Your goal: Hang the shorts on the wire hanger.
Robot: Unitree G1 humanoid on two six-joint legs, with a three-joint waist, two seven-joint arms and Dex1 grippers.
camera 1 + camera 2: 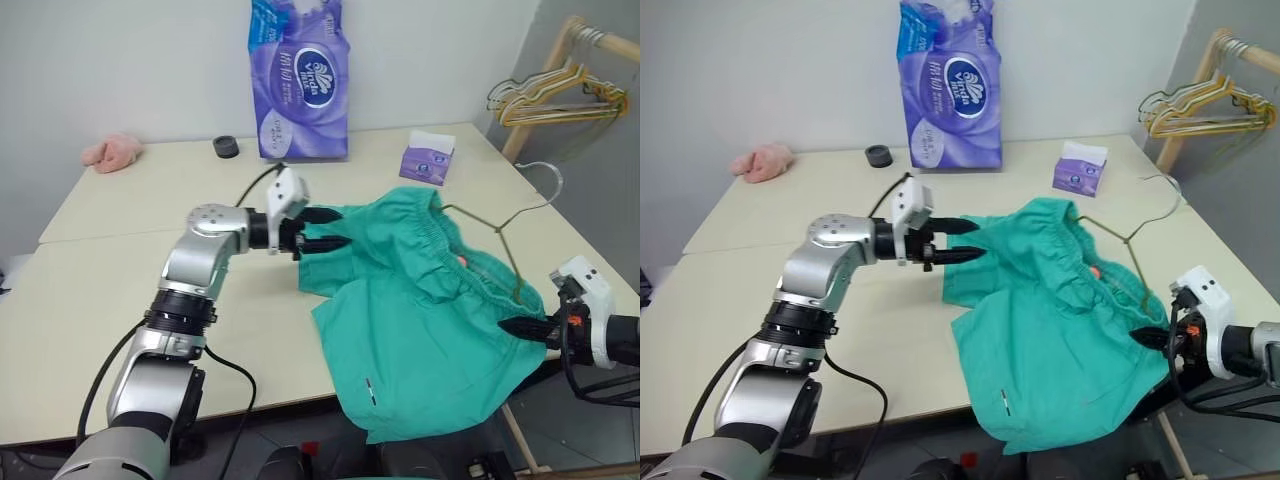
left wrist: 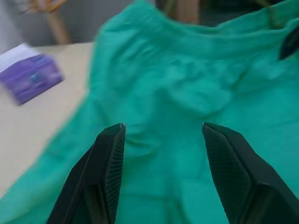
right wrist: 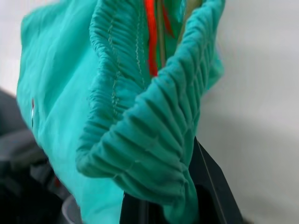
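Fingers of the left gripper [image 1: 328, 229] stand spread and empty, hovering at the shorts' [image 1: 420, 320] left edge. The shorts are held up over the table [image 1: 120, 290] (one part hanging over its front edge), with the wire hanger [image 1: 500, 222] threaded into the waistband. The right gripper [image 1: 520, 328] pinches that waistband.

Across my pale beige surface [image 1: 120, 330] I see a tall purple plastic tissue pack [image 1: 300, 80] at the back, a small black round cap [image 1: 227, 147] beside it, a pink crumpled cloth [image 1: 112, 152] far left, and a small purple tissue box [image 1: 427, 160]. A wooden rack [image 1: 545, 80] holds yellowish-green wire hangers [image 1: 560, 100].
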